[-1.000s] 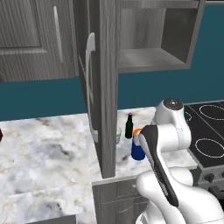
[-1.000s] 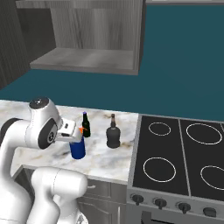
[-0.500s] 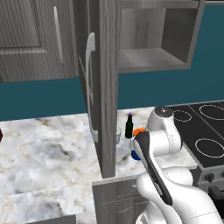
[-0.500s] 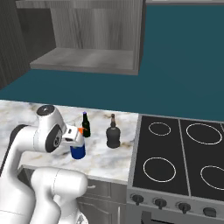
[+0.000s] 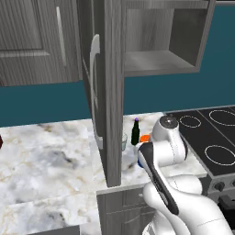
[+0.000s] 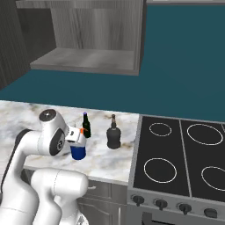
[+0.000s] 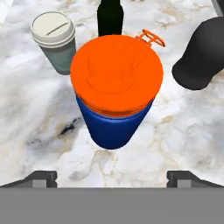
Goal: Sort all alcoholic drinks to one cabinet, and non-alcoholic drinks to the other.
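A: Though the arm's white elbow covers much of it from the left, the blue bottle (image 7: pixel 114 94) stands upright on the marble counter (image 6: pixel 101 156), its orange cap (image 7: pixel 116 72) square under the hand camera.

B: And the gripper (image 7: pixel 111 177)?

A: Spread wide. Its two dark fingertips (image 7: pixel 41 177) rise at either side of the bottle, apart from it, grasping nothing. From the right, the hand itself is in plain view beside the arm's big joint.

B: The other drinks?

A: The pale cup (image 7: pixel 54 41) with the white lid sits just beside the blue bottle, touching nothing. The slim green bottle (image 6: pixel 86 125) is close behind it; in the hand view its top is cut off. The squat black bottle (image 6: pixel 113 136) stands nearer the stove (image 6: pixel 184 158), and in the hand view I see just a dark blurry part of it at the edge.

B: The cabinets?

A: One open cabinet (image 6: pixel 88 41) hangs above the counter. In the left view, an open door (image 5: pixel 108 87) seen edge-on blocks part of the cup (image 5: pixel 124 141).
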